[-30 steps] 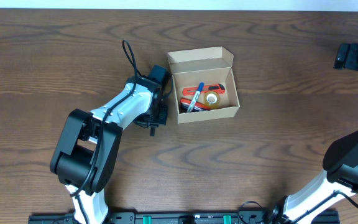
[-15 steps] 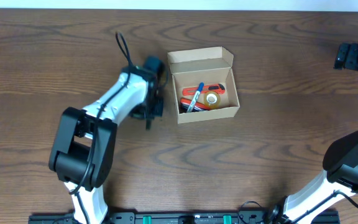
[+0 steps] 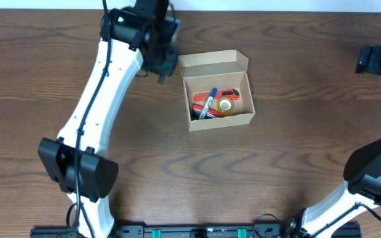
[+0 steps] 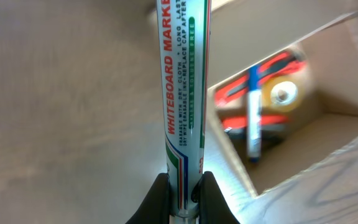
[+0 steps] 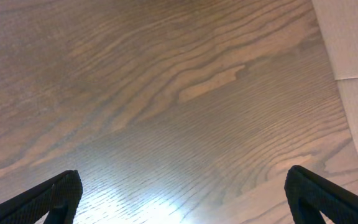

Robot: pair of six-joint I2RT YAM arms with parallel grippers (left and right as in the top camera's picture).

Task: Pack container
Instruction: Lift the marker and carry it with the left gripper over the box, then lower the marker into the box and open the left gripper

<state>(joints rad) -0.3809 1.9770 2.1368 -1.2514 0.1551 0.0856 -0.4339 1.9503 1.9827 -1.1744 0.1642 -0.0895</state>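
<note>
Container (image 3: 221, 121) hasn't budged: it sits open a bit right of the desk's (image 3: 296, 158) middle, closer to the far edge, with its lid flap (image 3: 213, 59) standing up on the far side. Inside you've already got a blue pen (image 3: 208, 105), a yellowish tape roll (image 3: 225, 104) and an orange tool (image 3: 217, 94) I can't quite identify.

What's changed is your left arm. A second ago it was tucked low against the container's left wall. Now it's stretched way out, and the left gripper (image 3: 161, 61) is up near the far edge of the desk, just off the container's far-left corner. The wrist view shows it clamped tight on a whiteboard marker (image 4: 183, 93), which runs straight out from the fingers (image 4: 160, 193), with the open box off to the right of it.

So I'd say you've made the pick and lifted clear, and this is the carry. The marker isn't over the opening yet, so you'd need to come across to the right before letting go. Watch that lid flap, since it's right beside you.

Right gripper (image 5: 182, 196) is parked wide open with nothing in it at the desk's far-right corner, same as before.
</note>
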